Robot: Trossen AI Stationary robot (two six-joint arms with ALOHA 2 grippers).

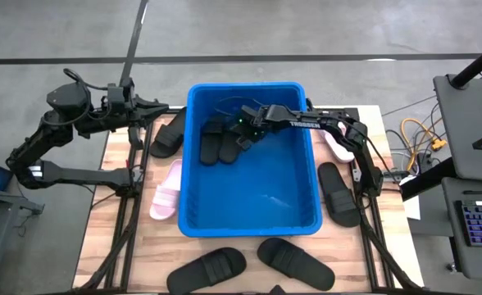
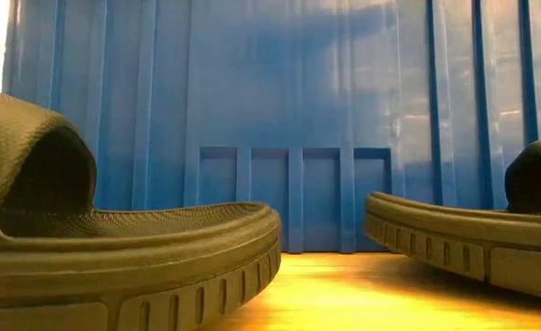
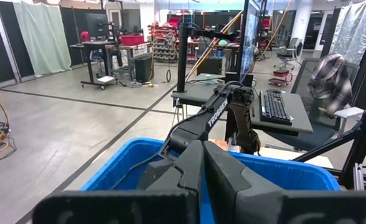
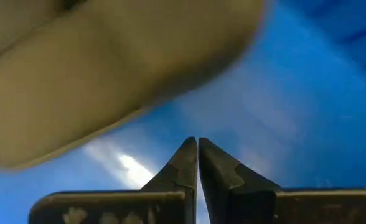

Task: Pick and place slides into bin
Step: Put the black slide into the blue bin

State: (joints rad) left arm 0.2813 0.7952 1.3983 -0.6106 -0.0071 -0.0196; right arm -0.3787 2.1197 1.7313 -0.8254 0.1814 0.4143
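Right fingers (image 4: 223,171): pressed together, empty, inside the bin (image 1: 193,156), just beside two black slides (image 1: 218,143).
Left fingers (image 3: 226,177): pressed together, outside the bin's left rim.
Nearest loose slide: black, right of the bin (image 1: 339,192), long axis parallel to the bin wall; right arm nearer.

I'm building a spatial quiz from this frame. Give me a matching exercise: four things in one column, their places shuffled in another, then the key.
Things
1. right gripper
2. left gripper
3. fully visible pale pink slide
4. two black slides nearest the table's front edge

Places
a. on the table, beside the bin's left wall
b. over the bin's inside, by the black slides lying in it
c. on the table, in front of the bin
d. outside the bin, by its far left corner

Pairs: 1-b, 2-d, 3-a, 4-c
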